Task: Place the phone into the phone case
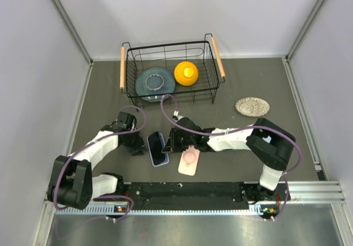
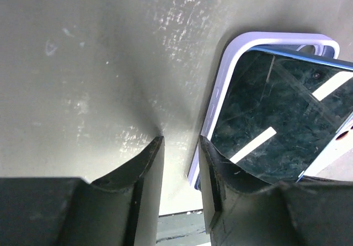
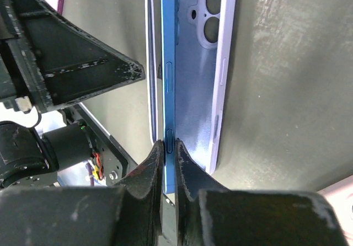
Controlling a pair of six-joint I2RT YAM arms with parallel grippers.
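Observation:
The blue phone [image 1: 158,148] lies screen up on the lavender phone case [image 1: 152,137] at the table's near centre. In the right wrist view the phone [image 3: 168,64] shows edge-on, its right long edge lifted above the case [image 3: 225,64], whose camera cut-out is visible. My right gripper [image 3: 170,146] is shut on that raised edge; it is also in the top view [image 1: 171,144]. My left gripper [image 2: 181,144] is open and empty at the case's left rim [image 2: 218,86], its right finger [image 2: 212,169] over the rim beside the dark screen [image 2: 276,113]. It also shows in the top view [image 1: 138,145].
A pink case with a ring [image 1: 188,162] lies just right of the phone. A black wire basket [image 1: 171,94] at the back holds a blue plate and a yellow object [image 1: 186,73]. A speckled round coaster [image 1: 252,106] lies at the right. Grey walls enclose the table.

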